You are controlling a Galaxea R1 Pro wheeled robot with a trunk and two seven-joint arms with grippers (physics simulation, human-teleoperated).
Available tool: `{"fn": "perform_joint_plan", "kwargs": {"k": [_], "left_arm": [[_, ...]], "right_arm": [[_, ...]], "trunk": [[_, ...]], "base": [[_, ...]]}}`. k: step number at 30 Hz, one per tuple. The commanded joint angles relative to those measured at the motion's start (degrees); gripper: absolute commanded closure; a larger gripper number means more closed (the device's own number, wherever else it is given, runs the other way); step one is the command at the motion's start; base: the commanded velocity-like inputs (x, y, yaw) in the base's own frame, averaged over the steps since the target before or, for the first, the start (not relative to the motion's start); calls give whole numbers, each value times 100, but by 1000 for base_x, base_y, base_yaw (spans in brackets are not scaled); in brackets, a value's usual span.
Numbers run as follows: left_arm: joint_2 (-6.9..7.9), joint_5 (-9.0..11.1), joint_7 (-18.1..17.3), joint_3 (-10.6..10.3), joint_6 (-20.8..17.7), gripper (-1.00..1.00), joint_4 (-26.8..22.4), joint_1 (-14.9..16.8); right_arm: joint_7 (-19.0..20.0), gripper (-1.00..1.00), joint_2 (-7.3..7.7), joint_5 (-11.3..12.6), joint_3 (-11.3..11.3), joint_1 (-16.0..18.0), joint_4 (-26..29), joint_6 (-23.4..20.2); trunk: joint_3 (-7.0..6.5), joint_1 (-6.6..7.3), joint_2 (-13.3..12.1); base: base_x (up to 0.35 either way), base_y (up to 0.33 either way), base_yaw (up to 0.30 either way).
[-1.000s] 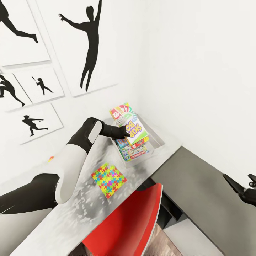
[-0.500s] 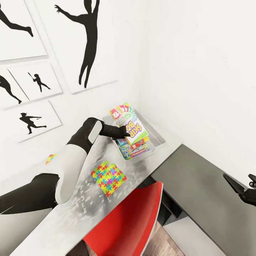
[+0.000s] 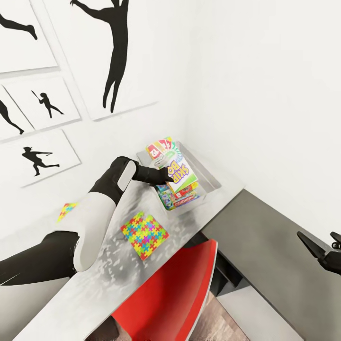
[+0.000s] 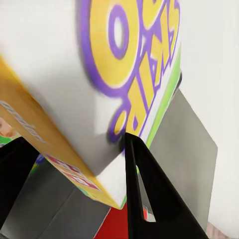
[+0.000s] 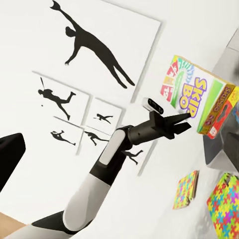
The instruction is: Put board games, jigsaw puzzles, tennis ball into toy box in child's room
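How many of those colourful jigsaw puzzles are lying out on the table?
2. One jigsaw puzzle lies flat on the table near the red chair. The second puzzle lies farther back by the wall, partly hidden behind the left arm. None is in the toy box yet.

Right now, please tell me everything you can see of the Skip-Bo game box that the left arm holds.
The Skip-Bo box is a flat rectangular carton, apparently printed card. Its face is white with a green border, big yellow letters outlined in purple and a fan of coloured cards; its narrow side is yellow-orange. The left pincer is shut on its lower corner, one black finger pressed on the face. The box stands tilted on end over the toy box, above the other game boxes already inside. Whether it touches them cannot be told.
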State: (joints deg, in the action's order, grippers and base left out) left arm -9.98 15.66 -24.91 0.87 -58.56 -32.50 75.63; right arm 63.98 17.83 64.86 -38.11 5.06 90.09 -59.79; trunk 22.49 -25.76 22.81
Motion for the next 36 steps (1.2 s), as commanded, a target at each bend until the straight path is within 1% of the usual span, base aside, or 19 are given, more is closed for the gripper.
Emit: {"fn": "perform_joint_plan", "kwargs": {"k": [1, 12, 36], "left_arm": [[-2, -10, -23, 10, -24, 100, -2, 5], [-2, -10, -27, 10, -15, 100, -1, 5], [-2, -10, -32, 1, -15, 100, -2, 5]], "right_arm": [[18, -100, 1, -8, -4, 4, 0, -21], [4, -100, -3, -15, -7, 4, -48, -21], [-17, -100, -21, -17, -15, -1, -70, -21]], "trunk": [[19, -3, 11], [107, -3, 11], [112, -3, 11]], "base": [[0, 0, 0], [0, 0, 0], [0, 0, 0]]}}
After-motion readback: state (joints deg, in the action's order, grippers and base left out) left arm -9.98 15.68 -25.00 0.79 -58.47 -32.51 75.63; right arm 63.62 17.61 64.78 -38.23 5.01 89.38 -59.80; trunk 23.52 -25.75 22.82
